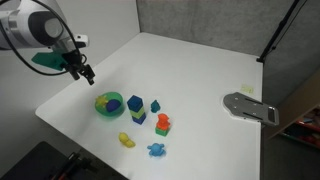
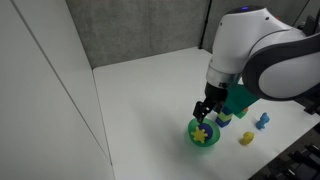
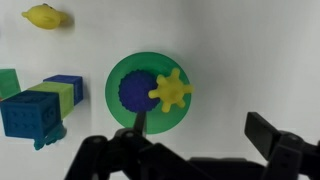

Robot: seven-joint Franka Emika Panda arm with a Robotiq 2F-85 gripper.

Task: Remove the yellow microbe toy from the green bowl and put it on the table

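Gripper [image 3: 197, 128] at bottom edge of wrist view, jaws spread, empty. Just above: green bowl [image 3: 115, 70] at frame centre on white table [image 3: 250, 50], yellow microbe toy [image 3: 171, 91] inside, right half, beside purple piece [image 3: 133, 92]. Blue blocks [image 3: 28, 112] left; second yellow toy [image 3: 45, 16] upper left.

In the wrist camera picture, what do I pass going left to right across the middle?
First the blue cube, then the green bowl, and inside it the blue toy, then the yellow microbe toy.

No legible text or markings anywhere.
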